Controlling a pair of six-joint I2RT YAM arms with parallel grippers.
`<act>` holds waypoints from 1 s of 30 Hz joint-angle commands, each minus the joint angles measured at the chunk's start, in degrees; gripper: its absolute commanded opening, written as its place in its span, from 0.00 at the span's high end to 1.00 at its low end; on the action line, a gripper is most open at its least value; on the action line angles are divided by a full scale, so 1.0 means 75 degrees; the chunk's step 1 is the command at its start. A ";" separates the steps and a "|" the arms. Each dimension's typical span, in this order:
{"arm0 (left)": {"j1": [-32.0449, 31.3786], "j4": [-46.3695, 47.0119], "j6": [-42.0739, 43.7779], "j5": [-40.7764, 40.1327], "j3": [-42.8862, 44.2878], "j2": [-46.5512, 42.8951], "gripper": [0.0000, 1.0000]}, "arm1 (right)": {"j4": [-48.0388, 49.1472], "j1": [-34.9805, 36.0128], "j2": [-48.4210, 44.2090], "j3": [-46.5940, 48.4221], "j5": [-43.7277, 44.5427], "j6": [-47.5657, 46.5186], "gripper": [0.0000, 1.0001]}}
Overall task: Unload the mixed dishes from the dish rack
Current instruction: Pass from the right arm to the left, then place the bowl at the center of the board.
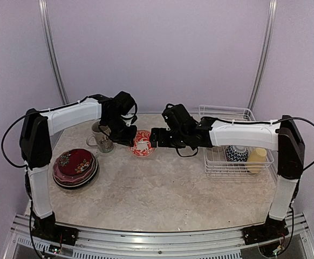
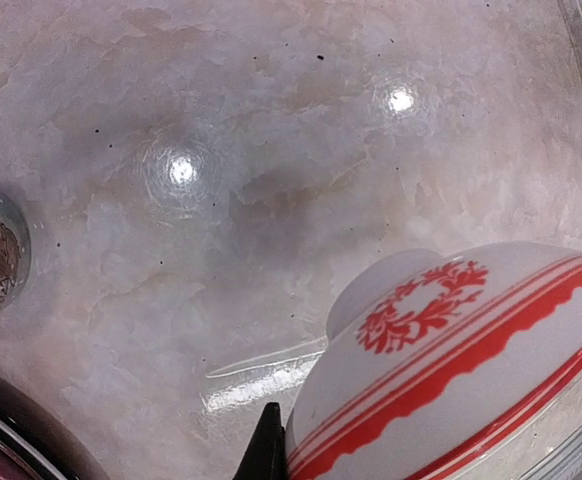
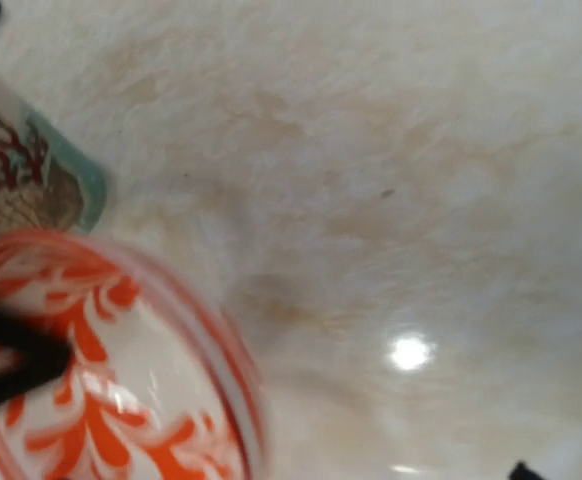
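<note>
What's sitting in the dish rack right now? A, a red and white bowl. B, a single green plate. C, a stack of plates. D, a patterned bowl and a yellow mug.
D: the top view shows a patterned bowl and a yellow mug inside the dish rack; the plates and the red and white bowl are outside it, off to its left.

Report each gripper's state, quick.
Left gripper: shut on the rim of the red-and-white bowl.
Right gripper: open, jaws spread wide at that bowl, gripping nothing.
</note>
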 commanded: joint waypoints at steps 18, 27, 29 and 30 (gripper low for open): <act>0.0780 -0.0764 -0.0065 0.0007 0.0948 0.1628 0.97 | -0.0594 -0.0890 -0.3711 -0.2634 0.2371 -0.1472 0.00; 0.0952 -0.0803 -0.0174 0.0296 0.1067 0.1958 0.81 | -0.0697 -0.1865 -0.4599 -0.3749 0.2013 -0.1677 0.00; 0.0941 -0.0810 -0.0168 0.0308 0.1079 0.1905 0.73 | -0.0568 -0.2178 -0.4662 -0.3932 0.1695 -0.1697 0.00; 0.0941 -0.0823 -0.0163 0.0313 0.1077 0.1876 0.70 | -0.0483 -0.2305 -0.4670 -0.4010 0.1556 -0.1703 0.00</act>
